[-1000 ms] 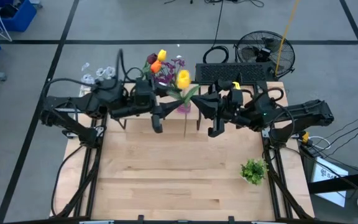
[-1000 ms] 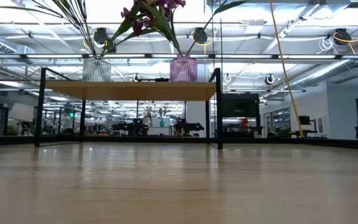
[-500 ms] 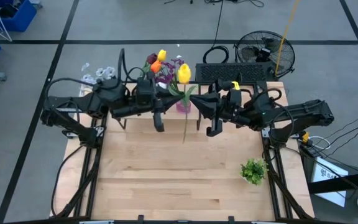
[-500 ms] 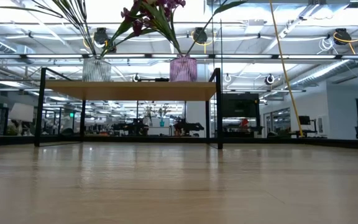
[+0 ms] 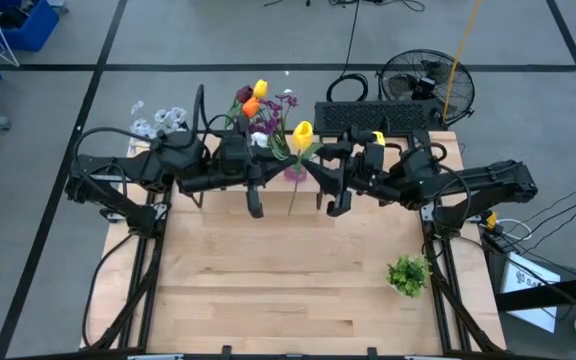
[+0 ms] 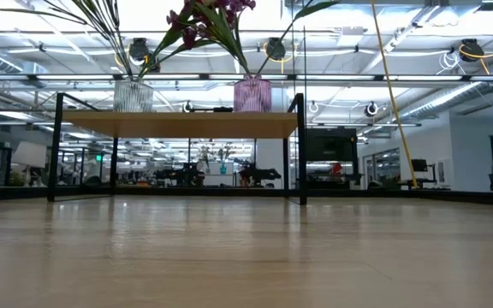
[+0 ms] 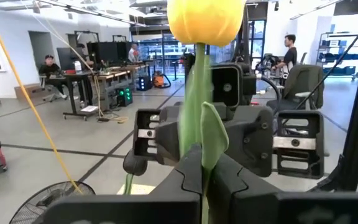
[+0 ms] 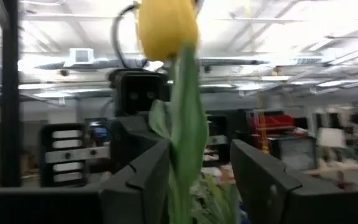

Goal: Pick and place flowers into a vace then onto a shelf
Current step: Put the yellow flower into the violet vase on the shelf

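The yellow tulip is held upright above the worktop at 12 o'clock, its stem pinched by the closed left gripper. The right gripper is seen with fingers parted around the stem. The pink vase stands on the shelf.

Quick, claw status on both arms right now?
Left claw: shut on the yellow tulip stem.
Right claw: open, fingers either side of the stem.
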Controlling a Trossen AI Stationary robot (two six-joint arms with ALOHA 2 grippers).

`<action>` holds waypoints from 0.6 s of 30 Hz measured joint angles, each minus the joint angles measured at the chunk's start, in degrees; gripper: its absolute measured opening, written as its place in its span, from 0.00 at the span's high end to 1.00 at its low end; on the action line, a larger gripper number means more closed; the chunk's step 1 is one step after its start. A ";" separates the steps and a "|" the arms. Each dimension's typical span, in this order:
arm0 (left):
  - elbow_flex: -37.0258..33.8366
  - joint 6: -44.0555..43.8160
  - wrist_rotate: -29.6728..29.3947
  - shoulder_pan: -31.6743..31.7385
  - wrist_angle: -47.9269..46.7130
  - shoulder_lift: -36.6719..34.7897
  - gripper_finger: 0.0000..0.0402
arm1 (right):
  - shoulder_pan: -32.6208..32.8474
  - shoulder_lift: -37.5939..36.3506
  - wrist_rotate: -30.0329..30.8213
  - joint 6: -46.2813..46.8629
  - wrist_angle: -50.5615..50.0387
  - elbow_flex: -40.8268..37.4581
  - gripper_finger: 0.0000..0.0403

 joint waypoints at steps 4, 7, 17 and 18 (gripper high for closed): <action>0.00 -0.05 0.02 0.21 0.11 0.32 0.99 | -0.76 0.00 -2.59 2.02 -0.34 0.00 0.57; 0.02 -0.59 0.04 0.66 -0.15 0.59 0.99 | -1.28 -0.01 -2.57 3.08 -1.92 0.00 0.59; 0.02 -2.78 0.13 1.44 -1.32 0.57 0.95 | -1.57 -0.02 -2.59 2.63 -1.95 0.00 0.75; 0.02 -2.73 0.13 1.44 -1.30 0.57 0.93 | -1.57 -0.02 -2.59 2.24 -2.18 0.00 0.78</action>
